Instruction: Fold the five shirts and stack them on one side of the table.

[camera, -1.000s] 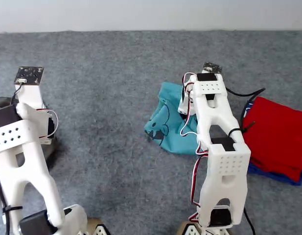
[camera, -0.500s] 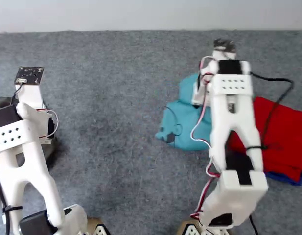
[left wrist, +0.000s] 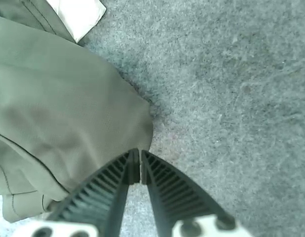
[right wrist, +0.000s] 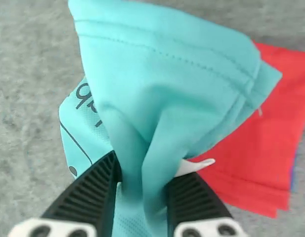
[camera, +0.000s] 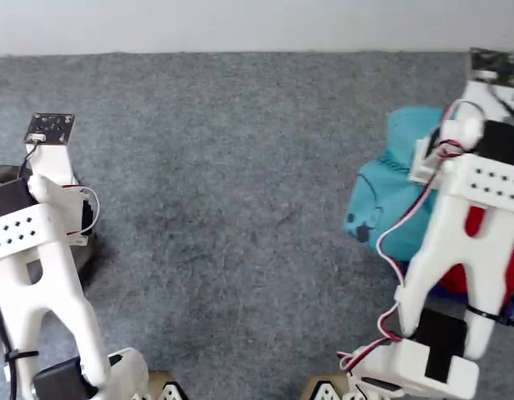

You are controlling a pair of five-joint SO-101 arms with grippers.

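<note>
Okay, high view: bunched teal cotton shirt (camera: pixel 390 187) hangs beside the right arm (camera: pixel 490 179), partly over the flat red folded shirt (camera: pixel 475 227).
Left wrist: left gripper (left wrist: pixel 141 165) clenched empty, olive-green fabric shirt (left wrist: pixel 58 113) just beside its tips.
Right wrist: right gripper (right wrist: pixel 142 173) clamps a teal fold, red shirt beyond the fingers.
Suggest lowering squarely over the red, edges aligned, then letting go.

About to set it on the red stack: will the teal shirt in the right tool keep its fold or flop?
Likely floppy: the teal shirt bunches and drapes around the right tool. Probably light, since one pinch holds it. It may land crumpled on the red shirt.
</note>
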